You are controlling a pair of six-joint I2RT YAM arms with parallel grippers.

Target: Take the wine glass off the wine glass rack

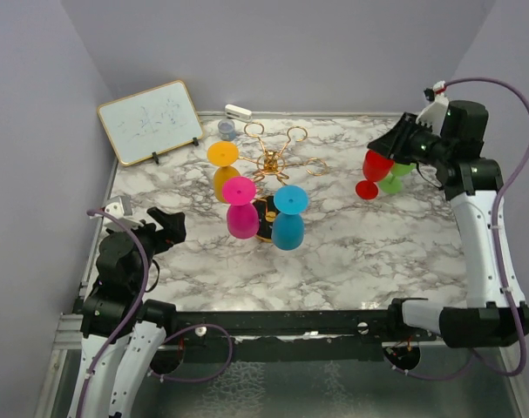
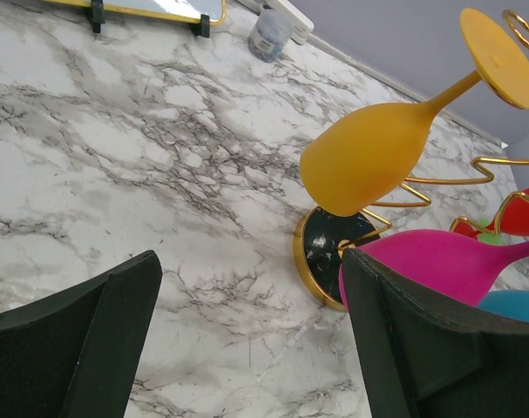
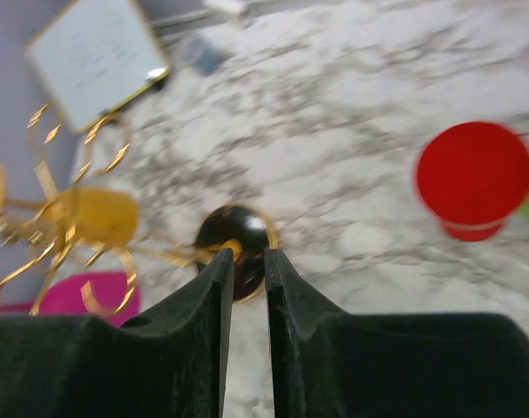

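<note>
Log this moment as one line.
rack: three glasses hanging | red glass: on table | left hand: open | right hand: shut, empty

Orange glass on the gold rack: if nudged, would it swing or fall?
Probably swings: the orange glass hangs bowl-down from its foot alone. It looks matte, perhaps plastic, so likely light. The thin wire rack may wobble.

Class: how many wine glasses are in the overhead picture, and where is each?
5. The orange glass, pink glass and blue glass hang on the rack; the red glass and green glass sit off it, at right.
</note>
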